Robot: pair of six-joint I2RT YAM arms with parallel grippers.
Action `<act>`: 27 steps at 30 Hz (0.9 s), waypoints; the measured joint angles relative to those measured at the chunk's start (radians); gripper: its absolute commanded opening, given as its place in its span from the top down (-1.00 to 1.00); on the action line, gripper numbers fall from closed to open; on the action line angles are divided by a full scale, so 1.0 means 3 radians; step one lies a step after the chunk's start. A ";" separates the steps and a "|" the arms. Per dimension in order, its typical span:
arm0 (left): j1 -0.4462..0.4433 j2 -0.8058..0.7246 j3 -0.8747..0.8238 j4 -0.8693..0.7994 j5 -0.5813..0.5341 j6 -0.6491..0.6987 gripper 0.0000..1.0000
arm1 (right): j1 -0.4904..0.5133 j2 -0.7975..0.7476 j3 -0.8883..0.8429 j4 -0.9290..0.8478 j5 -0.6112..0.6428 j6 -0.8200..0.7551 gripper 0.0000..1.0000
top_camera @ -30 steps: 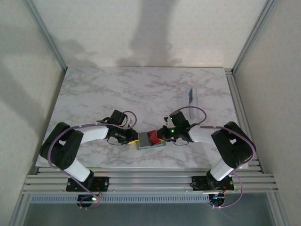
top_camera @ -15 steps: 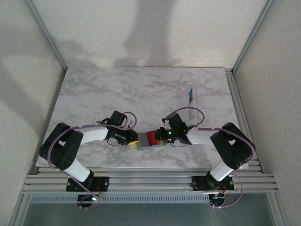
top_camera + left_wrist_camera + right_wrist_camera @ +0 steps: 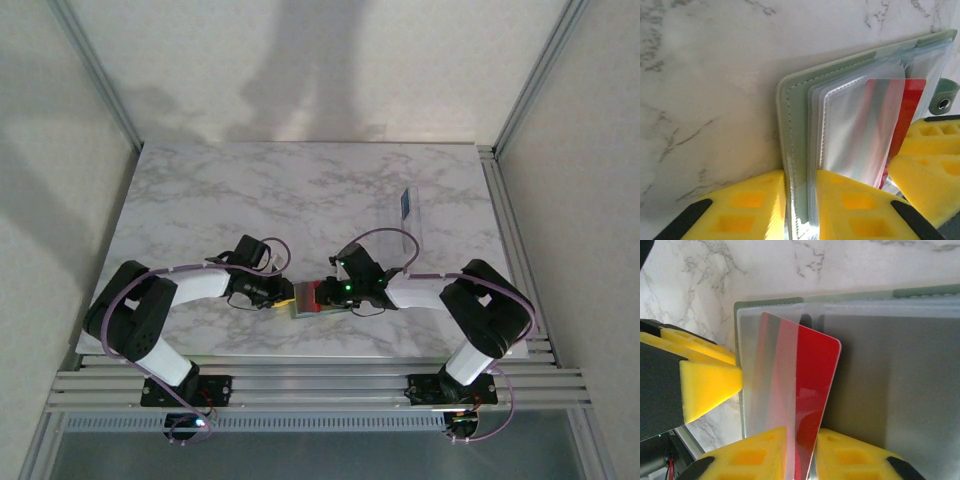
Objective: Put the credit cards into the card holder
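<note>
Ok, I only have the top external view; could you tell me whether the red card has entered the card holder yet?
Observer: Partly; about half the red card lies under a clear sleeve, its other end between the right fingers.
Operator: Is the other side steadied?
Observer: Yes, the left fingers pinch the card holder by its cover and sleeves at one edge.
Operator: And the closure?
Observer: The snap tab sticks out unfastened at the opposite edge.

1 card holder [image 3: 790, 125], 1 red card [image 3: 812, 385], 1 blue-marked card [image 3: 406, 203].
</note>
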 measured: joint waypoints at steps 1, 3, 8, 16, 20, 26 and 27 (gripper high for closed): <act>0.0000 0.0000 0.0000 0.0000 0.0001 0.0000 0.58 | 0.0010 0.0001 0.0010 -0.0015 0.0006 -0.0001 0.49; 0.0000 0.0000 0.0000 0.0000 0.0000 0.0000 0.58 | 0.0017 0.0001 0.0034 -0.0056 0.0020 -0.0004 0.48; -0.0001 0.0000 0.0001 -0.0005 -0.0003 0.0004 0.58 | 0.0027 -0.0014 0.0120 -0.0287 0.0127 -0.0103 0.46; -0.0006 0.0000 0.0042 -0.0131 -0.0083 0.0066 0.61 | 0.0022 -0.0100 0.0273 -0.0771 0.0280 -0.0319 0.33; -0.0006 0.0000 0.0071 -0.0177 -0.0145 0.0078 0.64 | -0.0022 -0.0106 0.0364 -0.0936 0.0278 -0.0389 0.26; -0.0005 0.0001 0.0072 -0.0097 -0.0193 -0.0003 0.58 | -0.0083 -0.0076 0.0590 -0.1047 0.0277 -0.0456 0.23; 0.0001 0.0001 0.0072 -0.0081 -0.0192 -0.0018 0.59 | -0.0090 -0.0055 0.0624 -0.1050 0.0275 -0.0468 0.23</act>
